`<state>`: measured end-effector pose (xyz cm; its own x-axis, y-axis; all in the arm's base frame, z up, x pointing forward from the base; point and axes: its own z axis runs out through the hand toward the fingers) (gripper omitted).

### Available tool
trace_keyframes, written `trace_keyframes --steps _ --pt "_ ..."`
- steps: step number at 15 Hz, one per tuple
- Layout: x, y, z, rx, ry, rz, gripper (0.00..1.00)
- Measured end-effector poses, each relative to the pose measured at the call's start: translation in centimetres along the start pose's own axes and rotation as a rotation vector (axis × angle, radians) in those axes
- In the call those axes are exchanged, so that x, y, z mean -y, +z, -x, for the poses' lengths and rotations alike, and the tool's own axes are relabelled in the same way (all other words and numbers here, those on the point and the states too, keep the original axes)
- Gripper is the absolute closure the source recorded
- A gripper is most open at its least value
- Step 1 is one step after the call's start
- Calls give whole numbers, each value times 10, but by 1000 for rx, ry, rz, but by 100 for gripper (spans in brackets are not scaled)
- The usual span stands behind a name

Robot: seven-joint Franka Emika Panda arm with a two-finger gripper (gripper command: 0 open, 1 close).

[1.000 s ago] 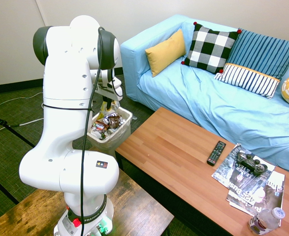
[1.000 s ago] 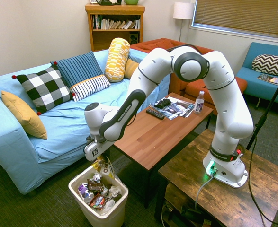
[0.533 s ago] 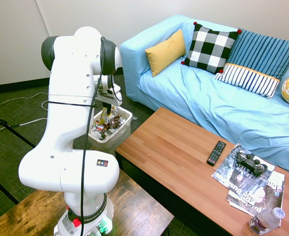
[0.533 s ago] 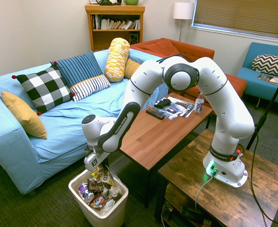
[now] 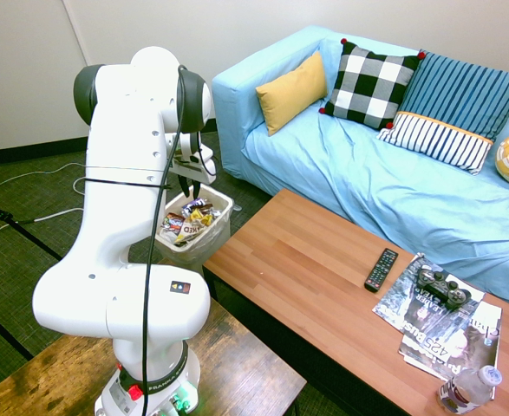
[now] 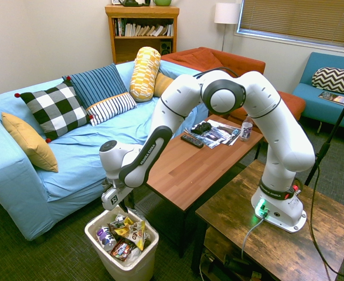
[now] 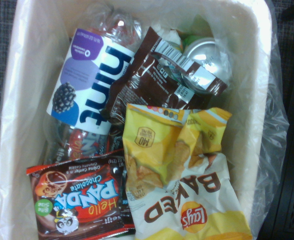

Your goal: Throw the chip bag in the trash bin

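A light blue sofa (image 5: 358,165) takes up much of the room, with cushions along its seat and back. In the second exterior view a teal sofa (image 6: 309,91) stands under the window and an orange-red sofa (image 6: 242,61) sits between the two, near a wooden bookcase (image 6: 142,44) and a floor lamp (image 6: 226,14). The brown wooden desk (image 5: 297,269) stands in front of the blue sofa, and the white trash bin (image 6: 139,266), with a clear liner over its rim, is on the dark carpet just beyond one end of it. On the desk lie magazines (image 5: 449,334) with a game controller (image 5: 443,288) on them, a water bottle (image 5: 468,390) at their edge and a black remote (image 5: 381,269) beside them.

The chip bag (image 7: 187,195) was up at the tool (image 5: 189,192) a moment ago; now it lies inside the bin, on top of the other rubbish. In the wrist view it rests beside a red-brown panda wrapper (image 7: 79,200), near a hint bottle (image 7: 89,82) and a can (image 7: 206,60). The tool hangs over the bin, its two fingers apart and nothing between them.
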<state>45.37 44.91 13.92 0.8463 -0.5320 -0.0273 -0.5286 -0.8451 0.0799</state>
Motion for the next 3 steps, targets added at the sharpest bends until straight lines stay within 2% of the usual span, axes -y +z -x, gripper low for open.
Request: trace_keyframes --steps 3 --pt "0 0 1 10 -1 -2 0"
